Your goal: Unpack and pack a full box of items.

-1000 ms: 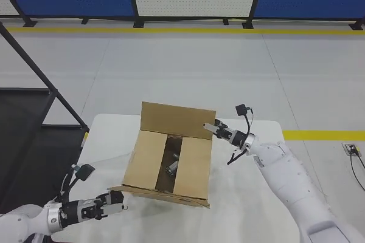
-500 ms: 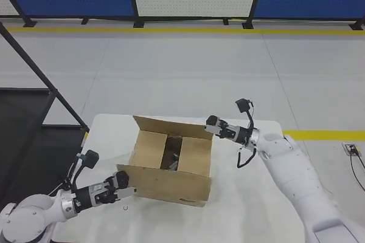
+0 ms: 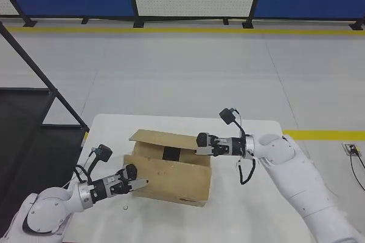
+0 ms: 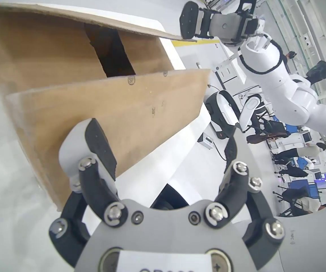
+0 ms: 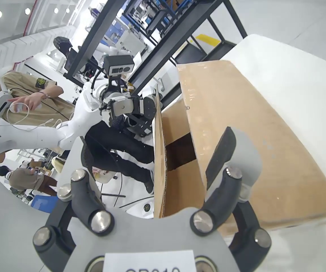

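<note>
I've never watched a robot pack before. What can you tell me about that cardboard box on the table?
The cardboard box is plain brown and sits on the white table. Its two long top flaps are tilted inward, nearly shut, leaving a dark gap between them. The left hand presses the near flap; the right hand the far one.

A robotics lab hall. Beyond the white rectangular surface [image 3: 231,206] lie pale grey painted floor [image 3: 188,67], yellow tape lines [image 3: 170,29] and blue partition panels [image 3: 73,7]; a black metal rack [image 3: 18,109] stands beside it.
</note>
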Available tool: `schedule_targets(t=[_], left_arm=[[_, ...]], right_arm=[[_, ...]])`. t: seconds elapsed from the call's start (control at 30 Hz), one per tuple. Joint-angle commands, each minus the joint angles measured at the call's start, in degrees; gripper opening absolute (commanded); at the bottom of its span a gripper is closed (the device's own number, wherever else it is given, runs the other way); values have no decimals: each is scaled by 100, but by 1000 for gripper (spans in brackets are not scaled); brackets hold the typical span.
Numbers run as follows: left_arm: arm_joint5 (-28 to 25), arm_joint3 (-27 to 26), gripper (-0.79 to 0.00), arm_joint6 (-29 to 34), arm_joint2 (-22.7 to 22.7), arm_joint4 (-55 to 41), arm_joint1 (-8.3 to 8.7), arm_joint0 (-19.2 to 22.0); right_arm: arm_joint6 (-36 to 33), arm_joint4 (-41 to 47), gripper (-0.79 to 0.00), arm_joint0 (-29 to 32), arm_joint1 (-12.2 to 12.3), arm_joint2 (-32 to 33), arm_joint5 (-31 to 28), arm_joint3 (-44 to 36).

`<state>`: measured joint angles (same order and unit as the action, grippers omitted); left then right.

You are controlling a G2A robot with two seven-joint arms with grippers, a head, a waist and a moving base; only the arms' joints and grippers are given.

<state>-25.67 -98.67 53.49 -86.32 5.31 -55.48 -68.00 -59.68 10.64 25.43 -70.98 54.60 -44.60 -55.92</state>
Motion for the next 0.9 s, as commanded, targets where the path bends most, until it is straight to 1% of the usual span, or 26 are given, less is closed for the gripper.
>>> schedule_targets(t=[0.0, 0.3, 0.4, 0.47, 0.63, 0.73, 0.8, 0.87], left_arm=[[9, 24, 0, -3, 56, 66, 4, 40], [-2, 16, 0, -79, 109, 95, 29, 65], [-4, 19, 0, -104, 114, 88, 38, 55], [-7, 28, 0, -132, 124, 96, 42, 47], [-19, 31, 0, -218, 205, 214, 48, 55], [16, 38, 0, -277, 267, 286, 47, 96], [104, 53, 0, -349, 312, 366, 44, 138], [142, 41, 0, -428, 380, 452, 38, 179]], right_arm=[[15, -3, 0, -4, -6, 2, -16, 19], [15, -3, 0, -4, -6, 2, -16, 19], [172, -67, 0, 126, 6, -1, 392, -191], [134, 3, 0, 166, 17, 5, 844, -265], [242, -65, 0, 244, 34, 14, 1724, -445], [195, 115, 0, 304, 29, 17, 2211, -545], [26, 269, 0, 309, 23, -1, 2569, -549], [16, 407, 0, 318, 11, 0, 2777, -523]])
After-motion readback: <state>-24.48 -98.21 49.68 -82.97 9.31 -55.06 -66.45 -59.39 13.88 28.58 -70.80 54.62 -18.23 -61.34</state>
